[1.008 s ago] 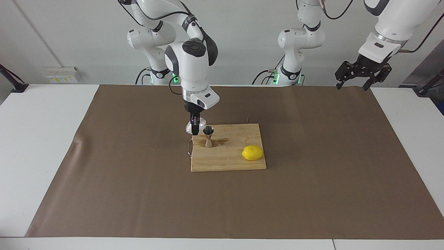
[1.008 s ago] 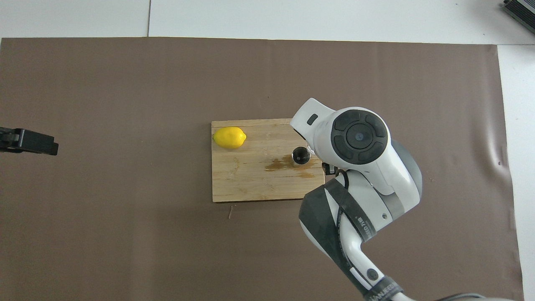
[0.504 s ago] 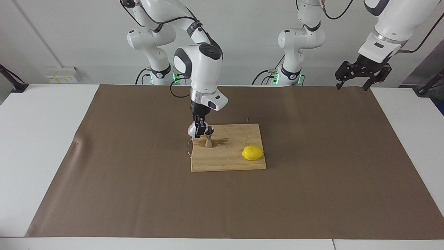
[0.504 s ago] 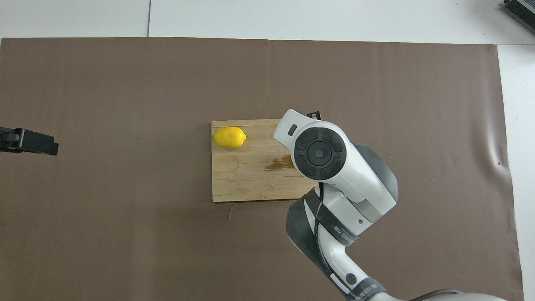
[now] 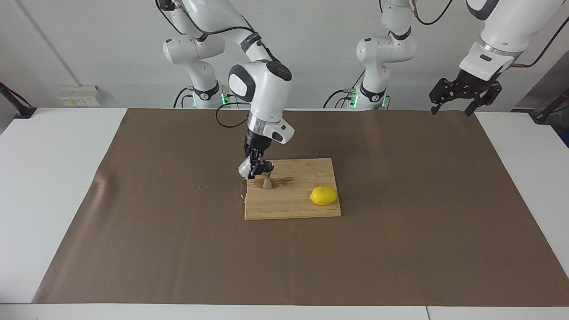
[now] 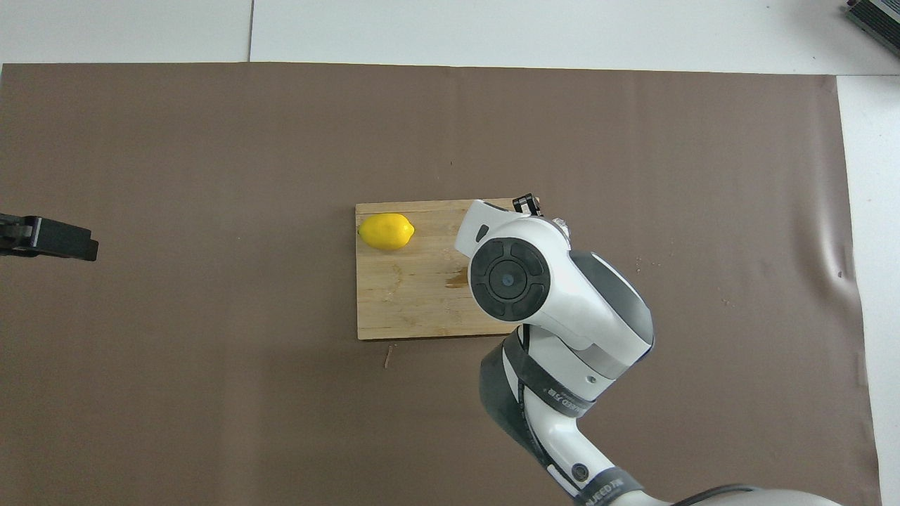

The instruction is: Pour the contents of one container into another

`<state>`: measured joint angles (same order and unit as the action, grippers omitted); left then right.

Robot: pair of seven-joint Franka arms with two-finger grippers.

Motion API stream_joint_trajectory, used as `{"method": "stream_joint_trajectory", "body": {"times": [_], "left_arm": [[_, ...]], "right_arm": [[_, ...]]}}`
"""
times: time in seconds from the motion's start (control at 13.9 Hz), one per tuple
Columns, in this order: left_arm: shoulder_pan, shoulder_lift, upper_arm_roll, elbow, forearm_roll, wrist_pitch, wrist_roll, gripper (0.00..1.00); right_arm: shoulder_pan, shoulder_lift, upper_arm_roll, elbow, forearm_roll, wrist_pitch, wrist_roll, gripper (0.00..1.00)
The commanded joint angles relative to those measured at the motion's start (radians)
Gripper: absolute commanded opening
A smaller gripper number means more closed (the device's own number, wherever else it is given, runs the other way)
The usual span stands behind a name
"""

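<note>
right hand (image 5: 251,170) grips tipped glass (image 5: 244,168) over jigger (image 5: 266,175) | jigger stands on board (image 5: 293,202), mid counter (image 5: 53,146) | left hand (image 5: 462,95) waits, fingers apart, over the middle of the table's left end

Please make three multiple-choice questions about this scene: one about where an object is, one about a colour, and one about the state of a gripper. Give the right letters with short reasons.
1. Where does the steel jigger stand?
A. on the wooden cutting board
B. on the brown paper
C. in the left gripper

2. What colour is the lemon?
A. green
B. yellow
C. orange

3. What does the right gripper hold?
A. nothing
B. the lemon
C. the glass tumbler

Answers:
1 A: the jigger stands upright on the board's right side.
2 B: the lemon is plainly yellow.
3 C: its fingers are shut on the tilted tumbler beside the jigger's rim, while the left gripper waits raised at its end of the table.
</note>
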<state>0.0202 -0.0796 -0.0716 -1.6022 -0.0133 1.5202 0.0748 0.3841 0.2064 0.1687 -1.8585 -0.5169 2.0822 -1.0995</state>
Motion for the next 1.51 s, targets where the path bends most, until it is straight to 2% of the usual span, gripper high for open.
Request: {"method": "stream_joint_trajectory", "body": {"times": [0.0,0.43,1.44], "left_arm": [[0.012,-0.029,-0.004,-0.028,-0.013,-0.003,-0.006,1.00],[0.012,-0.029,-0.004,-0.028,-0.013,-0.003,-0.006,1.00],[0.012,-0.029,-0.004,-0.028,-0.013,-0.003,-0.006,1.00]], "right_arm": [[0.019,-0.028,0.005,-0.037,-0.032,0.001,-0.037,0.00],[0.025,-0.045,0.005,-0.073,-0.113,0.018,-0.065,0.00],[0.044,-0.032,0.005,-0.064,-0.144,0.010,-0.100,0.00]]}}
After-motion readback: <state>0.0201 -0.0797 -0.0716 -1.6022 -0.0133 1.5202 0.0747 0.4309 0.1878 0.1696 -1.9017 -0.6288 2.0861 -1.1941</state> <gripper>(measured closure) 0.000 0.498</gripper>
